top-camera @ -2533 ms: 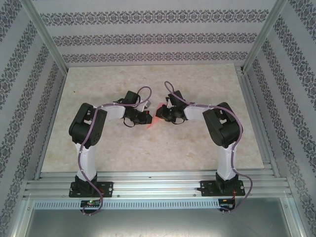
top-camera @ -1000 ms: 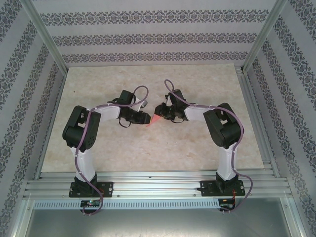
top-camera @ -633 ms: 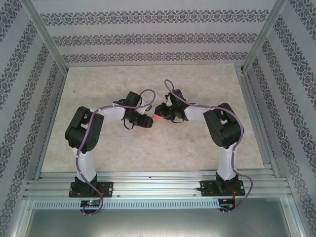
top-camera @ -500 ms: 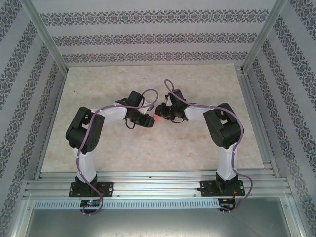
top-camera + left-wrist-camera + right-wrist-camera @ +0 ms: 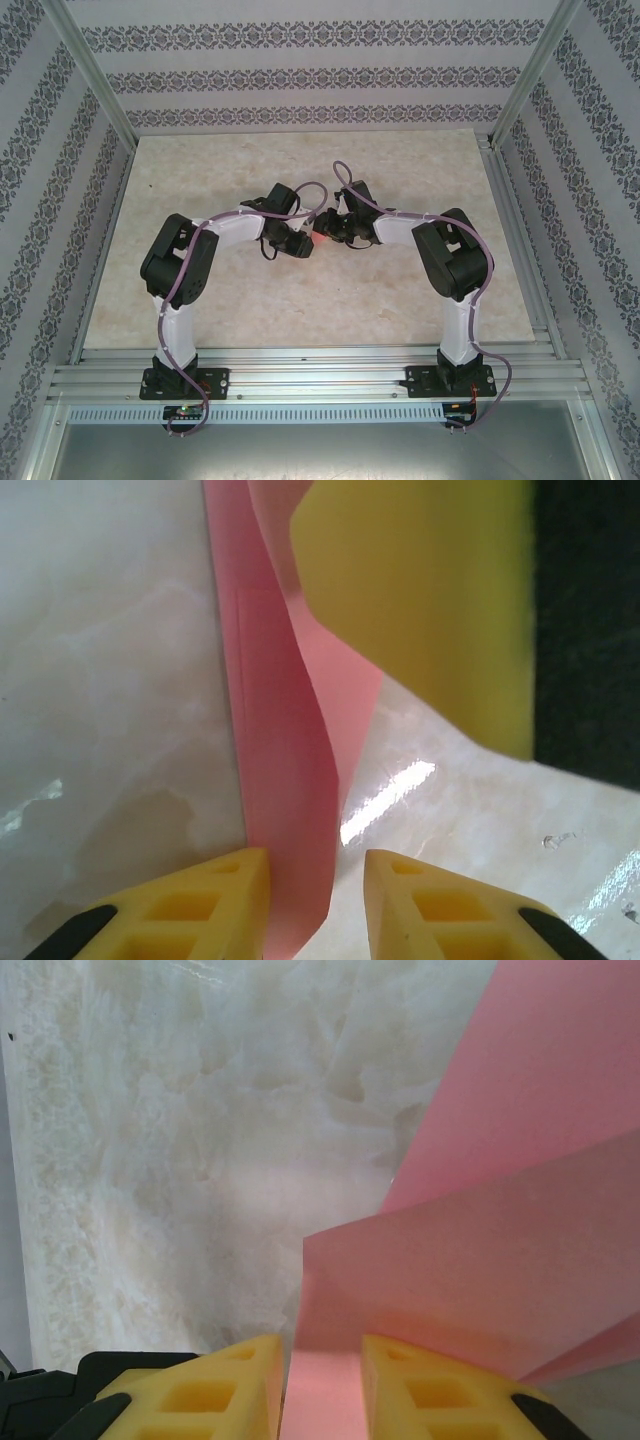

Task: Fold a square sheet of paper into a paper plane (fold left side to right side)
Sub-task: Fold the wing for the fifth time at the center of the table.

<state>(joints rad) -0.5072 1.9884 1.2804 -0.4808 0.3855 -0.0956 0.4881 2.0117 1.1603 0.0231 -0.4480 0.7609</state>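
The salmon-pink sheet of paper (image 5: 317,240) is folded and lies between both grippers at the table's centre. In the left wrist view the paper (image 5: 280,780) runs as a narrow folded strip down into my left gripper (image 5: 315,865). It lies against the left finger (image 5: 215,900), with a gap to the right finger (image 5: 440,900), so this gripper is open. A yellow finger (image 5: 430,610) of the right gripper overlaps the strip's far end. My right gripper (image 5: 322,1350) is partly open around the paper (image 5: 480,1260), whose layers fan out upward and to the right.
The pale marble-patterned table (image 5: 250,300) surrounds the grippers with free room on every side. Patterned walls and a metal frame (image 5: 520,90) enclose it. The left gripper (image 5: 303,244) and right gripper (image 5: 324,236) nearly touch tip to tip.
My left arm has swung right to meet the right gripper, and its jaws have widened around the paper's end. The right arm has stayed in place with the paper.
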